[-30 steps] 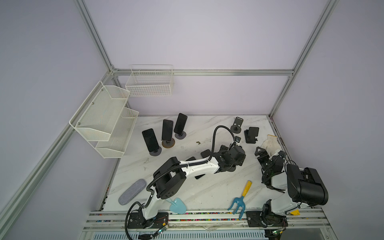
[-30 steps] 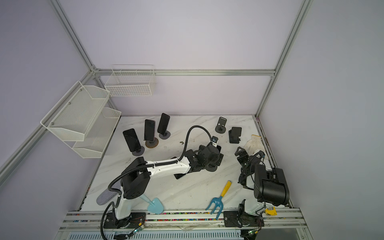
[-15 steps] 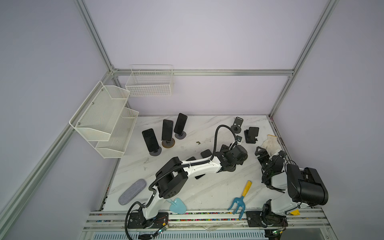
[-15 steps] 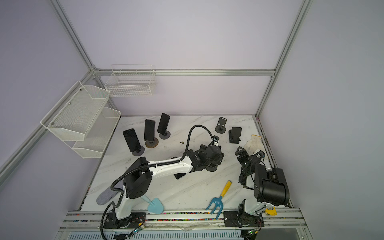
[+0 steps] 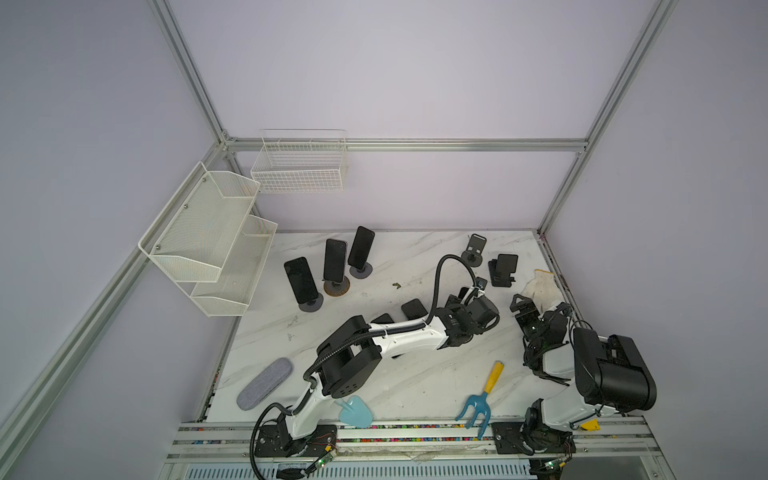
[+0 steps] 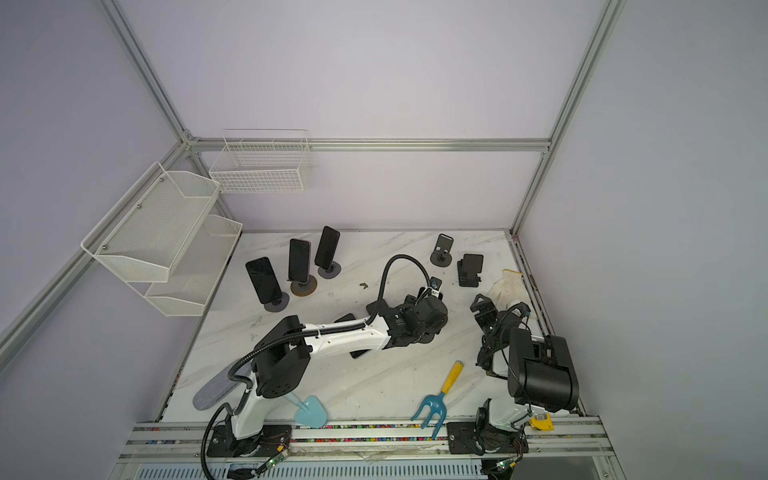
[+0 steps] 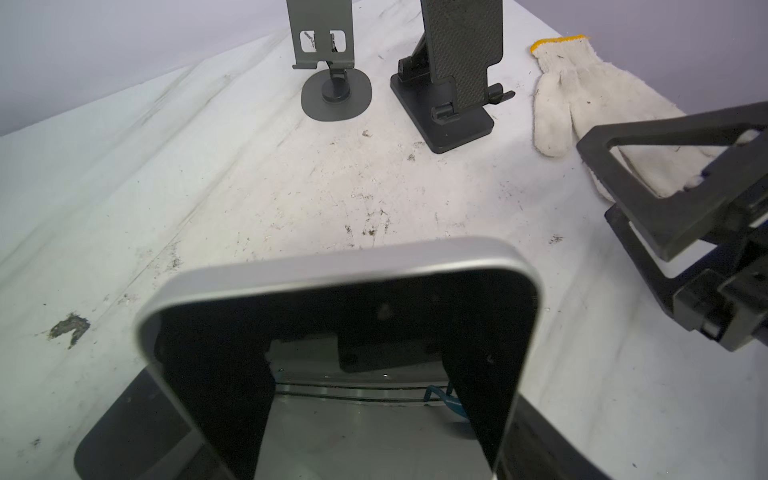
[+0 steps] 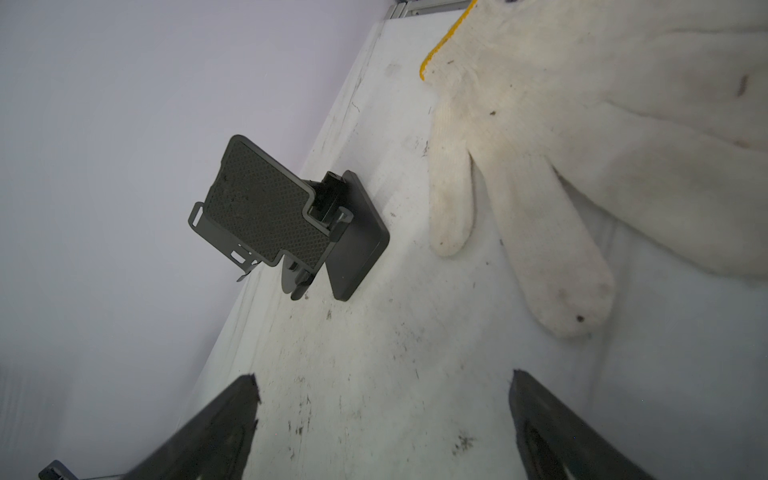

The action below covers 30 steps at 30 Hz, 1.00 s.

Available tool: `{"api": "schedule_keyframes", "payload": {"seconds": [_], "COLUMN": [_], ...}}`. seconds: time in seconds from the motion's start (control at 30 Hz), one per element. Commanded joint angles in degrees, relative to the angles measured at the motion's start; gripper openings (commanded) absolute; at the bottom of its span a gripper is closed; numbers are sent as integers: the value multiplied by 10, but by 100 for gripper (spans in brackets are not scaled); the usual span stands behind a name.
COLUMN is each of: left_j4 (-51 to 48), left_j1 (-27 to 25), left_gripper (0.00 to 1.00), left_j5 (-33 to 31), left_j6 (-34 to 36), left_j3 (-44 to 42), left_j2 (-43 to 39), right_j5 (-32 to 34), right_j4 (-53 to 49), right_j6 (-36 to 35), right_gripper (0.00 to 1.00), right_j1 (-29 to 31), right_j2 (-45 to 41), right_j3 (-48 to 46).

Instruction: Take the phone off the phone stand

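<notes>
The phone (image 7: pixel 340 286), silver-edged with a dark glossy screen, stands tilted close in front of the left wrist camera. In both top views it is to the left of the white glove (image 5: pixel 544 286). Beneath it the dark flat base of the phone stand (image 7: pixel 120 436) rests on the marble surface (image 5: pixel 415 257). The place where phone and stand meet is hidden.

The left pincer (image 5: pixel 473 293) is at the phone, its arm stretched across the middle toward the glove. Dark reflections on the screen hide how its jaws stand, so I cannot tell whether it is clenched on the phone or released.

The right pincer (image 8: pixel 382 376) is released. Its jaws are wide apart over bare surface, close to the glove's fingertips without touching them.

Two empty stands are beside the glove. A square-based stand (image 5: pixel 503 270) is just to its left, and a round-based stand (image 5: pixel 473 251) is further left and a little farther back.

Well to the glove's left, three other phones (image 5: pixel 334 259) lean on their own round stands. In front of the glove, toward the rail, lies a blue hand fork (image 5: pixel 482 395) with a yellow handle. Far to the glove's left along that front edge lie a blue trowel (image 5: pixel 355 411) and a grey pouch (image 5: pixel 264 384).
</notes>
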Motion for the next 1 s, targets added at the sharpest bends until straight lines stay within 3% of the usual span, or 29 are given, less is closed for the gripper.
{"api": "schedule_keyframes", "payload": {"seconds": [0.0,0.43,0.97], "left_j4": [0,-2,-2], "left_j1": [-5,-5,26], "left_gripper": [74,71,69], "left_j5": [-33,15,50], "left_j6": [17,65,54], "left_j3": [61,64,-6], "left_j2": [-10,-44,-159], "right_j5": [8,14,13], "right_j4": [-6,-11,-15], "right_j6": [8,12,11], "right_gripper": [96,96,96], "right_j1": [3,3,2], "right_j2": [-3,-2,2], "right_j3": [12,13,17]}}
